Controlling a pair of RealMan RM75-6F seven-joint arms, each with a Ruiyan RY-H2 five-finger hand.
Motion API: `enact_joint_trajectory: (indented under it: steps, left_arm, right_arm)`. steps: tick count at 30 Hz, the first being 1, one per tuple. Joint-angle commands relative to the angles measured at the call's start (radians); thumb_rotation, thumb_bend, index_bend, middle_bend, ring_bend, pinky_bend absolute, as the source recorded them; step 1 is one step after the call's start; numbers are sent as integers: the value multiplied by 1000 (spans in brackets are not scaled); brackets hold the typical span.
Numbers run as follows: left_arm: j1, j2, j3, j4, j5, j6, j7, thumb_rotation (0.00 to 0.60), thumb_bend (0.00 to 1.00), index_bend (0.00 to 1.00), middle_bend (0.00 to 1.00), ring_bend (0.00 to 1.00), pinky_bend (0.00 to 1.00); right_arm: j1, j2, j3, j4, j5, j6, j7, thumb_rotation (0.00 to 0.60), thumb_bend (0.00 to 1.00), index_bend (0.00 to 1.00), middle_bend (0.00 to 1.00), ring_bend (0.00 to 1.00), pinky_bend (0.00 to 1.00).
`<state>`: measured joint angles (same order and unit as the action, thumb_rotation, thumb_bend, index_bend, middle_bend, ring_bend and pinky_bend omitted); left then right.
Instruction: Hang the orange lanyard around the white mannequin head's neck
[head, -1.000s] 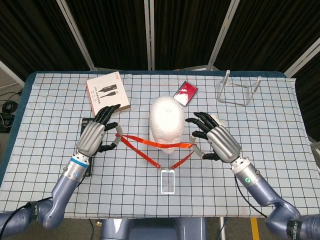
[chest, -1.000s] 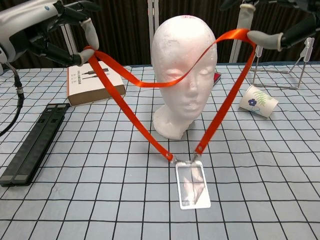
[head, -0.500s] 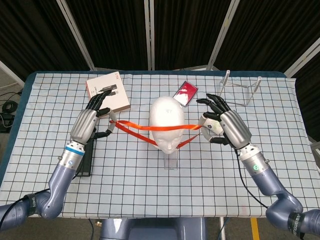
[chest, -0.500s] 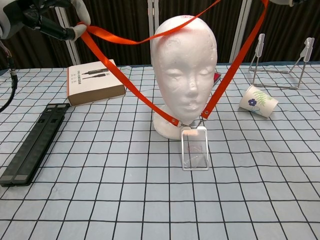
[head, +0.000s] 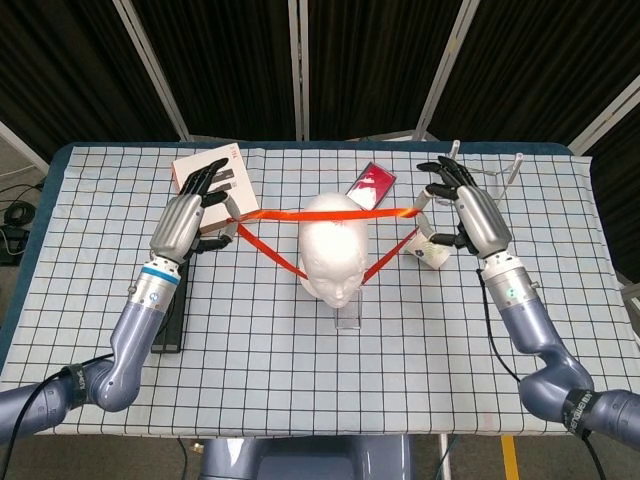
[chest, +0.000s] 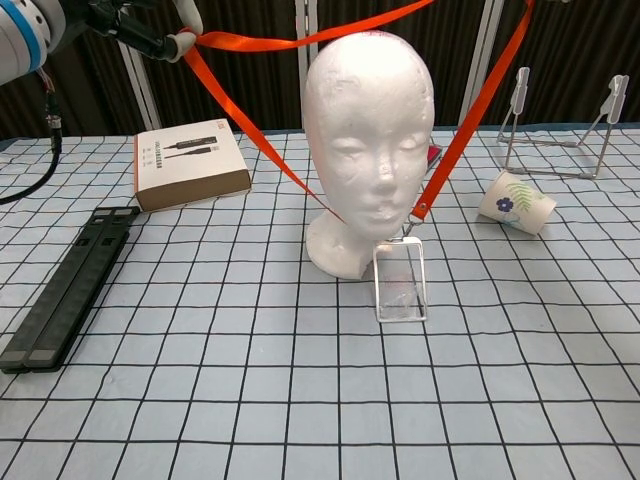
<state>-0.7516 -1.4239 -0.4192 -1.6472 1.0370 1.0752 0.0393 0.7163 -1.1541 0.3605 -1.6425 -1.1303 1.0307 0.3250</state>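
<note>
1. The left hand (head: 190, 218) pinches the orange lanyard (head: 300, 214) at the left of the loop, its other fingers spread; the right hand (head: 468, 210) holds the loop's right end, fingers extended.
2. The strap stretches across the top of the white mannequin head (head: 334, 250), and the clear badge holder (chest: 399, 283) hangs at the near side, in front of the neck.
3. To finish well, I judge both hands should carry the top span further back, past the crown, then lower it evenly behind the head, keeping the loop wide so it does not snag or tip the head.
4. A paper cup (chest: 515, 201) lies on its side at the right; what it contains cannot be made out.
</note>
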Motion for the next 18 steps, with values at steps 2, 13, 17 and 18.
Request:
enact_joint_trajectory:
  steps: [2, 13, 17, 18]
  left_arm:
    - [-25, -15, -13, 34, -31, -13, 14, 600, 491, 742, 0, 0, 0]
    - [-77, -50, -16, 125, -128, -66, 63, 600, 35, 0, 0, 0, 0]
    - [-94, -51, -29, 117, -212, -50, 130, 600, 0, 0, 0, 0, 0]
    - [-96, -50, -29, 115, -218, -46, 139, 600, 0, 0, 0, 0, 0]
  right_arm:
    - [45, -24, 33, 48, 83, -45, -67, 600, 506, 740, 173, 0, 0]
    - [120, -114, 55, 183, 254, -86, -218, 600, 120, 100, 12, 0, 0]
    - [149, -129, 41, 217, 333, -78, -348, 600, 0, 0, 0, 0, 0]
    - [151, -134, 39, 224, 338, -67, -368, 600, 0, 0, 0, 0, 0]
